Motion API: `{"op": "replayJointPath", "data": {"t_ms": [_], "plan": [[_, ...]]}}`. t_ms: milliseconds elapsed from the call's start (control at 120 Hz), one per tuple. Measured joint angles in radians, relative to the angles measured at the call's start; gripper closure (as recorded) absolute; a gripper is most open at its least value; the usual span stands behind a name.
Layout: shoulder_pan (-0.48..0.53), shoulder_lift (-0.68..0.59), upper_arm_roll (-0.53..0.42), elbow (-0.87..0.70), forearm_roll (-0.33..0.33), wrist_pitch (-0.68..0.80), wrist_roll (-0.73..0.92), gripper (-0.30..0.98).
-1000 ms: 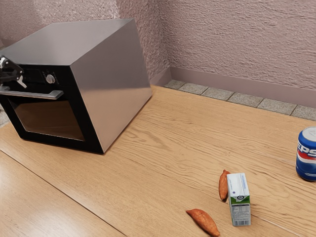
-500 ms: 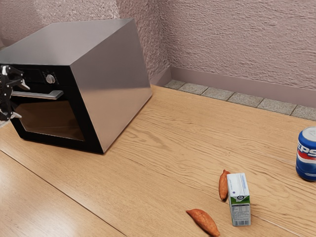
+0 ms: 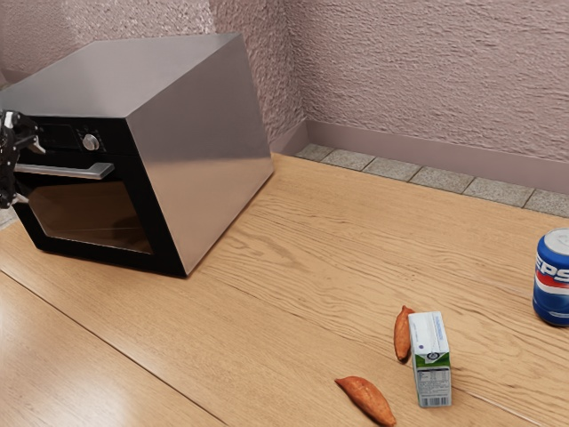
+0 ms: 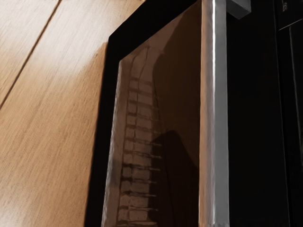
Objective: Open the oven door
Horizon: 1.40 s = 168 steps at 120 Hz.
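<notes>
Since the earlier frame, the gripper (image 3: 32, 172) has shifted slightly up and toward the exterior view's left; the oven (image 3: 200, 151) hasn't moved. Its door (image 3: 93, 213) is shut, at the front beneath the control panel. The gripper is open, 1 finger above the handle (image 3: 67, 171) and the other below, with no clamp on the bar that I can see.

That handle is the place to take hold: a straight metal bar standing off the door, probably rigid and a bit slippery. I'd expect the door to feel fairly heavy and to hinge along its bottom edge, so the pull should arc outward and down; a straight tug could slide the pads off or drag the oven. The glass deserves no knocks.

The knob (image 3: 90, 141) sits close above the bar, so the upper finger needs care. The 2 sweet potatoes (image 3: 366, 400), carton (image 3: 431, 365) and can (image 3: 553, 280) lie well away from the oven on the tabletop (image 3: 267, 338), out of the way.
</notes>
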<state>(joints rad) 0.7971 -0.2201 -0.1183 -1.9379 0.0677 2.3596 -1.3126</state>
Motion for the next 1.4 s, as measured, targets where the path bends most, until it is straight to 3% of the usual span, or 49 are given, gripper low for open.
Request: {"op": "replayJointPath", "data": {"t_ms": [267,933,1167,1400], "plan": [[0.005,0.023,-0.009,-0.005,0.029,0.037,-0.008,0.0],[0.005,0.054,-0.009,-0.069,0.027,0.105,-0.021,0.0],[0.011,-0.187,-0.009,-0.351,0.022,0.115,-0.023,0.0],[0.056,-0.619,-0.011,-0.722,-0.029,0.149,-0.025,0.0]]}}
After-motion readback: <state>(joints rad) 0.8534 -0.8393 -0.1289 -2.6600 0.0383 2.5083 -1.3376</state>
